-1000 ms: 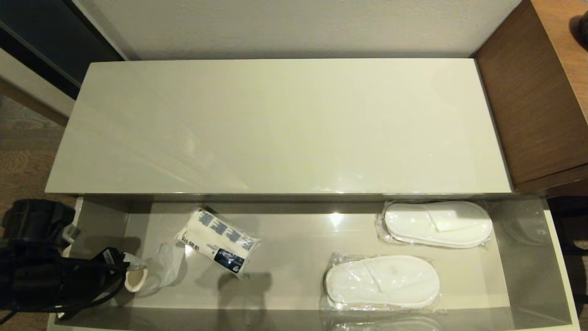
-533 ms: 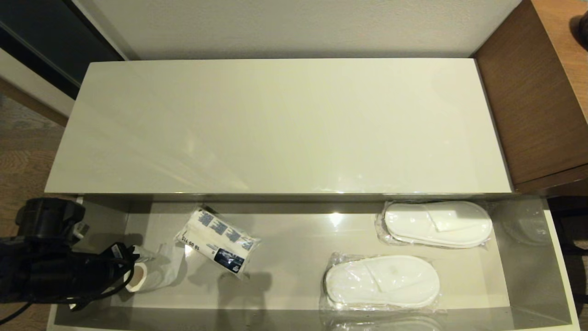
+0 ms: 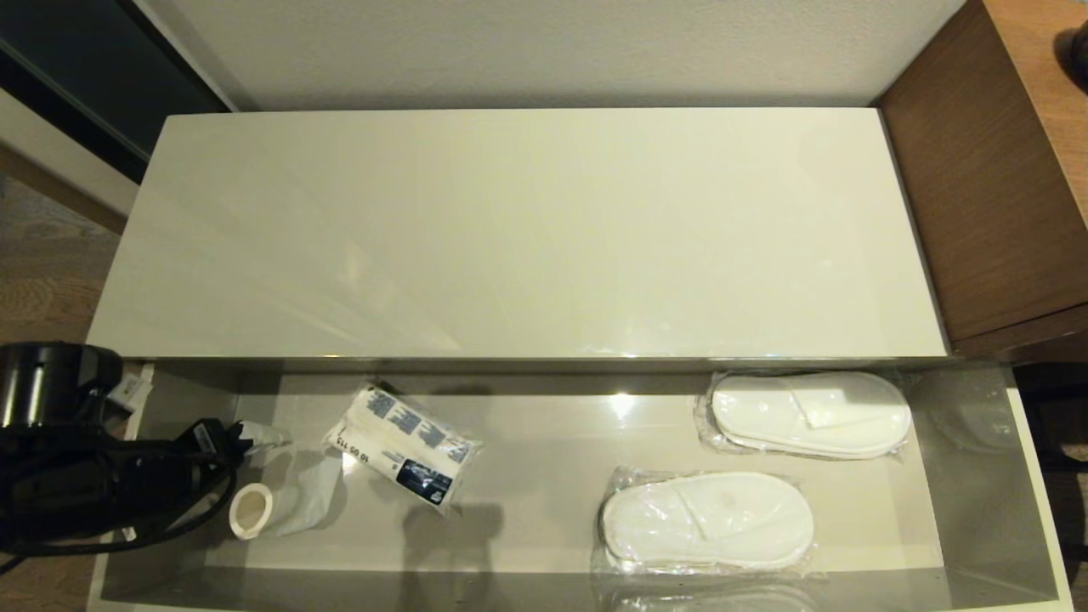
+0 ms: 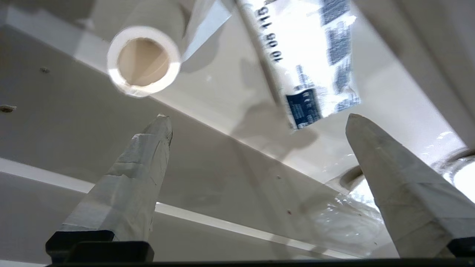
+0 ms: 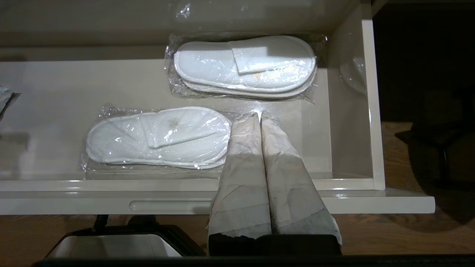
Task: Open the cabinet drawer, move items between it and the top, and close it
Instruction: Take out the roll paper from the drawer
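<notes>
Two packs of slippers lay in the open cabinet drawer (image 3: 977,476) in the head view, one (image 3: 809,414) near the back at the right end and one (image 3: 707,520) nearer the front and a little toward the middle, each sealed in clear plastic. Toward the left end a white packet with blue printing (image 3: 404,446) lay at an angle, and left of it the toilet-paper roll (image 3: 252,511) lay on its side with its cardboard core facing the drawer's left end and its loose tail (image 3: 308,497) trailing toward the packet. The left gripper (image 3: 234,442) reached in over the drawer's left end, its tip just behind the roll and clear of it. The top (image 3: 510,229) above the drawer was a bare glossy slab, with a brown wood-grain desk (image 3: 994,170) at its right.

From the left wrist view, the left gripper's (image 4: 256,116) fingers (image 4: 148,148) were spread wide with nothing between them. The roll (image 4: 143,61) lay beyond the tip of one finger, apart from it and off to that side of the gap, its hollow core turned toward the camera. The printed packet (image 4: 304,55) lay beyond the gap, closer to the other finger, on the pale drawer floor (image 4: 222,85).

From the right wrist view, the right gripper (image 5: 259,115) hung in front of the drawer with its fingers pressed together, holding nothing. Beyond it, the nearer slipper pack (image 5: 159,136) lay just beside the fingertips as seen, and the farther pack (image 5: 245,66) sat against the back. The drawer's front edge (image 5: 111,193) crossed below.
</notes>
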